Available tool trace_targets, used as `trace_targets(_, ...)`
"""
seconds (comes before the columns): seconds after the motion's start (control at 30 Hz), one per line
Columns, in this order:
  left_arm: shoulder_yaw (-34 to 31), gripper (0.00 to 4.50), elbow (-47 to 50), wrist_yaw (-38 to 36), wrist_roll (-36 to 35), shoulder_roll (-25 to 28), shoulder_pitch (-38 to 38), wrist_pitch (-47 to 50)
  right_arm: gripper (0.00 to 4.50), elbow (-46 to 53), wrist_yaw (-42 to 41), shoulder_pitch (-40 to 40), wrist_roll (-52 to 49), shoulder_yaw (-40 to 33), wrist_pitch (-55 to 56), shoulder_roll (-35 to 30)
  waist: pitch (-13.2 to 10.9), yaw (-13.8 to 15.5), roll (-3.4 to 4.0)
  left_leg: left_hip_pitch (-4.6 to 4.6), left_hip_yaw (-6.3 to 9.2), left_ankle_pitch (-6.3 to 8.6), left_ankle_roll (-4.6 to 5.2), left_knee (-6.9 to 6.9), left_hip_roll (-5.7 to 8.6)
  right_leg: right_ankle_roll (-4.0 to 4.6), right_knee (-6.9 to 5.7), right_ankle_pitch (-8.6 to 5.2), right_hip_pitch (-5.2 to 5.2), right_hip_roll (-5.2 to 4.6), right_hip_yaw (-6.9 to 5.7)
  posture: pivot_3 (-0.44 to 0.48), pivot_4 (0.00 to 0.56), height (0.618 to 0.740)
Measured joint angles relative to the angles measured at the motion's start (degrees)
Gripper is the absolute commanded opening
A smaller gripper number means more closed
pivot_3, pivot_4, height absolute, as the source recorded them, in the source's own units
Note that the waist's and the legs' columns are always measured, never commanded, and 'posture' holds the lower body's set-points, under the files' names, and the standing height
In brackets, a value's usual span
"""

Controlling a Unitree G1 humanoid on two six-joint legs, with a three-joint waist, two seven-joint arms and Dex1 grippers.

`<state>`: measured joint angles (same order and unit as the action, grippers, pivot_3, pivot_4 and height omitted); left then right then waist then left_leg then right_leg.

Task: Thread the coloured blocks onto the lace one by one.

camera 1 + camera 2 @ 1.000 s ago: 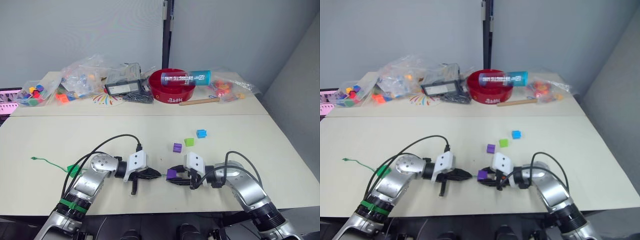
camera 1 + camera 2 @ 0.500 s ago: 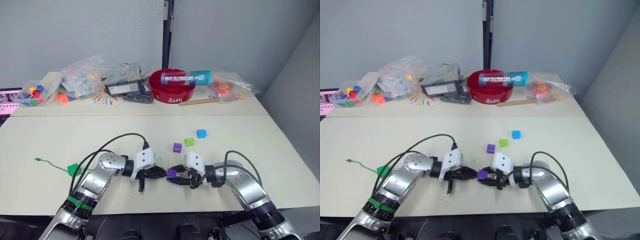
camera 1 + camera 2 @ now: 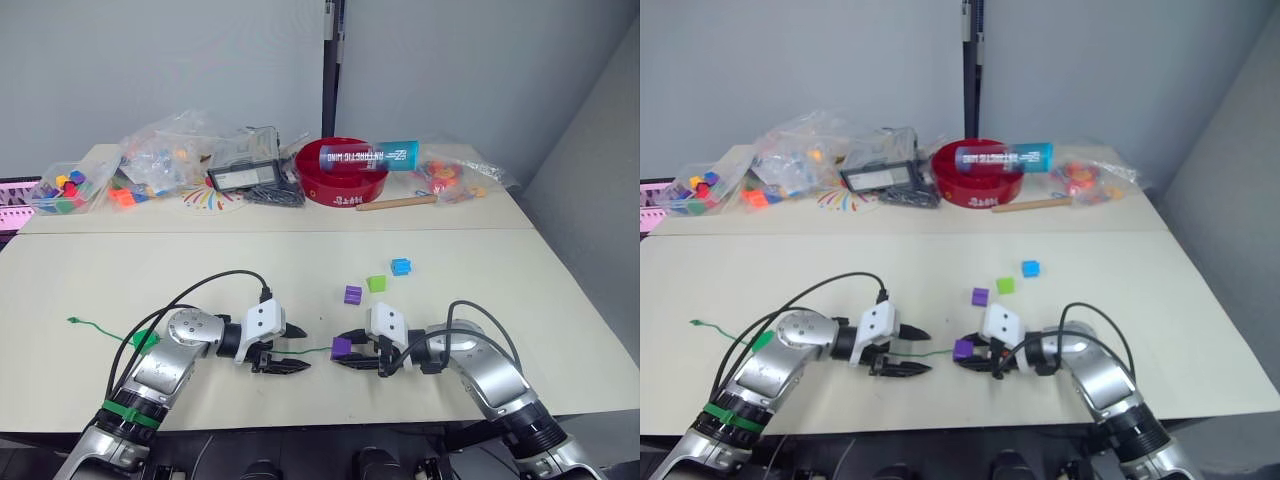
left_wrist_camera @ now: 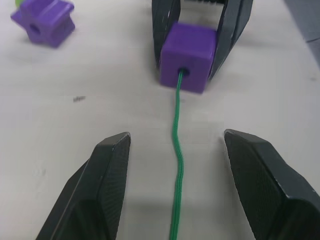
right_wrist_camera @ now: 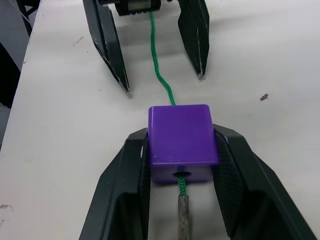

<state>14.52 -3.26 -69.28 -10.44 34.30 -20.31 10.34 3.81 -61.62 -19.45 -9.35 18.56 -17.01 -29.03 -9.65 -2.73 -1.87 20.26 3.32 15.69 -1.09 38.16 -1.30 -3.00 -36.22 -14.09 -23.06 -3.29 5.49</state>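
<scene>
On the table's near edge, the left gripper [image 4: 175, 185] has opened and withdrawn; the thin green lace [image 4: 177, 150] passes through the purple plastic cube [image 5: 183, 137] clamped by the right gripper [image 5: 182, 165]. Lace tip partly hidden.

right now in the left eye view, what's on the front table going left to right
lace knot end → left gripper → purple block held by right gripper → loose purple block → lime green block → light blue block
</scene>
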Motion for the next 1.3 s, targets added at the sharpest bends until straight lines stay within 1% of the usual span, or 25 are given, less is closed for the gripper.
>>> trace_targets(0.13, -0.06, 1.97, -1.37, 0.12, 0.12, -0.66, -0.46, -1.46, 1.18, 0.02, 0.02, 0.02, 0.00, -0.03, 0.00, -0.01, 0.00, 0.05, 0.00, -0.01, 0.00, 0.00, 0.00, 0.00, 0.00, 0.00, -0.01, 0.00, 0.01, 0.00, 0.00, 0.000, 0.150, 0.740)
trace_targets(0.27, 0.26, 0.62, -1.25, -0.01, -0.01, -1.41, -0.46, -1.19, 1.18, 0.12, 0.00, 0.04, -0.02, -0.04, -0.01, -0.01, 0.00, 0.00, 0.00, 0.00, 0.00, 0.00, 0.00, 0.00, 0.00, 0.00, 0.00, 0.00, -0.01, 0.00, 0.00, 0.000, 0.150, 0.740)
trace_targets(0.33, 0.39, 0.02, -1.00, -0.08, -0.05, -1.51, -0.46, -0.71, 1.18, 0.11, 0.02, 0.04, -0.03, -0.04, -0.02, -0.01, 0.00, 0.00, 0.00, 0.00, 0.00, 0.00, 0.00, 0.00, 0.00, 0.00, -0.01, 0.00, -0.01, 0.00, 0.00, 0.000, 0.150, 0.740)
trace_targets(0.53, 0.64, 0.02, 1.70, -0.47, -0.94, -1.89, -0.46, 2.39, 1.18, 0.05, 0.06, 0.02, -0.04, -0.02, -0.02, 0.00, 0.00, 0.00, 0.00, 0.00, 0.00, 0.00, 0.00, 0.00, 0.00, 0.00, -0.01, 0.00, -0.01, 0.00, 0.00, 0.000, 0.150, 0.740)
trace_targets(0.77, 1.67, 0.02, 1.81, 1.09, -0.28, -3.62, -1.89, 2.31, 1.18, -0.07, 0.22, -0.02, -0.04, 0.05, -0.02, 0.34, 0.00, -0.20, 0.00, 0.00, 0.00, 0.00, 0.00, 0.00, 0.00, 0.01, -0.02, 0.01, -0.01, 0.02, 0.01, 0.000, 0.150, 0.740)
trace_targets(0.97, 1.92, 0.02, 2.72, 0.48, -0.49, -2.21, -1.74, 2.85, 1.18, -0.08, 0.35, -0.09, -0.04, 0.09, -0.04, 0.37, 0.00, -0.31, 0.00, 0.00, 0.01, 0.00, 0.00, 0.00, 0.00, 0.01, -0.02, 0.01, -0.02, 0.01, 0.01, 0.000, 0.150, 0.740)
trace_targets(1.0, 1.75, 0.43, 2.93, 0.44, -0.83, -2.06, -1.74, 3.32, 1.18, -0.07, 0.36, -0.09, -0.04, 0.09, -0.05, 0.37, 0.00, -0.31, 0.00, 0.00, 0.01, 0.00, 0.00, 0.00, -0.01, 0.01, -0.02, 0.01, -0.02, 0.02, 0.01, 0.000, 0.150, 0.740)
trace_targets(1.03, 1.59, 0.58, 3.06, 0.43, -0.95, -2.00, -1.74, 3.61, 1.18, -0.07, 0.36, -0.09, -0.04, 0.09, -0.06, 0.37, 0.00, -0.32, 0.00, 0.00, 0.01, 0.00, 0.00, 0.00, -0.01, 0.01, -0.02, 0.01, -0.02, 0.02, 0.01, 0.000, 0.150, 0.740)
trace_targets(1.07, 1.47, 0.86, 3.28, 0.41, -1.02, -1.87, -1.75, 3.87, 1.18, -0.08, 0.39, -0.09, -0.04, 0.08, -0.07, 0.37, 0.00, -0.33, 0.00, 0.00, 0.00, 0.00, 0.00, 0.00, -0.01, 0.01, -0.03, 0.01, -0.02, 0.02, 0.01, 0.000, 0.150, 0.740)
trace_targets(1.13, 1.35, 1.59, 3.83, 0.41, -1.07, -1.57, -1.78, 4.48, 2.26, -0.19, 0.58, -0.11, 0.01, 0.01, -0.13, 0.43, 0.00, -0.35, 0.00, 0.00, 0.00, 0.00, 0.00, 0.00, -0.01, 0.01, -0.03, 0.01, -0.02, 0.02, 0.01, 0.000, 0.150, 0.740)
trace_targets(1.17, 1.34, 1.88, 4.10, 0.44, -1.10, -1.57, -1.86, 4.81, 2.55, -1.06, 0.98, -0.11, 0.30, 0.47, -0.63, 0.50, 0.00, -0.29, 0.00, 0.02, 0.01, 0.00, 0.00, 0.00, -0.01, 0.01, -0.03, 0.01, -0.02, 0.02, 0.00, 0.000, 0.150, 0.740)
trace_targets(1.2, 1.31, 2.06, 4.55, 0.44, -1.17, -1.47, -1.79, 4.96, 2.77, -1.40, 0.86, 0.18, -0.07, 0.32, -0.55, 0.64, -0.02, -0.23, 0.01, 0.05, 0.00, 0.00, -0.01, 0.00, 0.00, 0.01, -0.03, 0.01, -0.07, 0.00, 0.01, 0.000, 0.150, 0.740)
trace_targets(1.3, 1.43, 3.12, 6.54, 0.43, -1.43, -1.60, -1.94, 6.25, 3.88, -1.15, 0.55, 0.14, -0.91, 0.55, -1.09, 0.87, -0.02, -0.23, 0.01, 0.04, -0.01, 0.00, -0.01, 0.00, 0.00, 0.01, -0.03, 0.01, -0.05, 0.00, 0.02, 0.000, 0.150, 0.740)
